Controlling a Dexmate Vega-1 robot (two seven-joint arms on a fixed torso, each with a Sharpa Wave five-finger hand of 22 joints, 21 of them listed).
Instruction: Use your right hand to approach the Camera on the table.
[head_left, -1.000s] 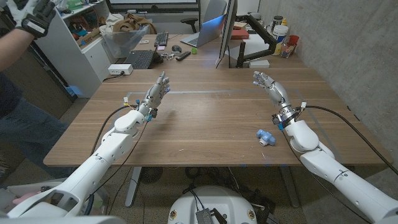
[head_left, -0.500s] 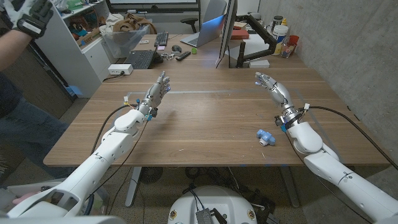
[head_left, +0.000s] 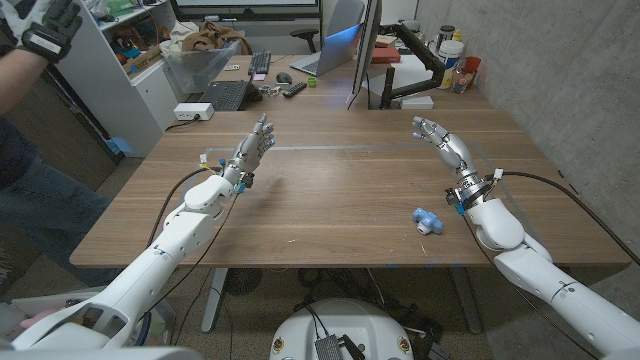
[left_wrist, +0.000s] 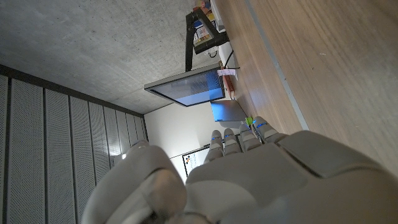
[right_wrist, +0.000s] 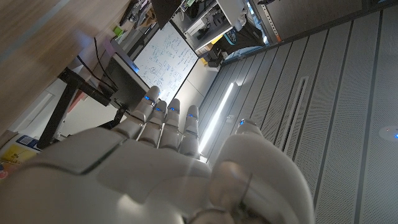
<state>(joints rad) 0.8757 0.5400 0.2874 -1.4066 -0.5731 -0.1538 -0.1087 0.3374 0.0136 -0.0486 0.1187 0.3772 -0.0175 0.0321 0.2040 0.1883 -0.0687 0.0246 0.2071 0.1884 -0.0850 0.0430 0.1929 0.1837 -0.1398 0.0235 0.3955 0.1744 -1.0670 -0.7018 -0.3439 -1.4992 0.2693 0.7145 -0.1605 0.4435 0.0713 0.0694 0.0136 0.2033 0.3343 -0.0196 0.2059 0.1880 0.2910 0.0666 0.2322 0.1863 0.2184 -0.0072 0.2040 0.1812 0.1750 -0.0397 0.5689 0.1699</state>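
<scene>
Judging from the head view, the main risk is that the small blue-and-white camera (head_left: 427, 220) is missed or knocked, because it lies on the surface just beside the right forearm, nearer the robot than the right robot hand (head_left: 438, 140), which is raised well beyond it toward the far side. A reach back and down would be needed, and the camera could be swept by the wrist or forearm toward the near edge of the surface (head_left: 330, 215) if the arm is lowered without being drawn back. The object is small and light-looking, so it is judged likely to slide or roll at a slight touch. The cable along the right arm could also be dragged across it. The wrist view gives no sight of the camera, so guidance from that view is judged poor. The right robot hand is seen open, with its fingers extended and slightly curved and nothing held or touched; in the right wrist view the palm side of this robot hand (right_wrist: 168, 162) is shown with fingers reaching out together and the thumb apart. The left robot hand (head_left: 252, 148) is likewise held open above the surface on the robot's left, fingers extended, gripping nothing, well apart from the camera. A person's gloved hand (head_left: 40, 28) is visible at the far left corner, away from the surface.
</scene>
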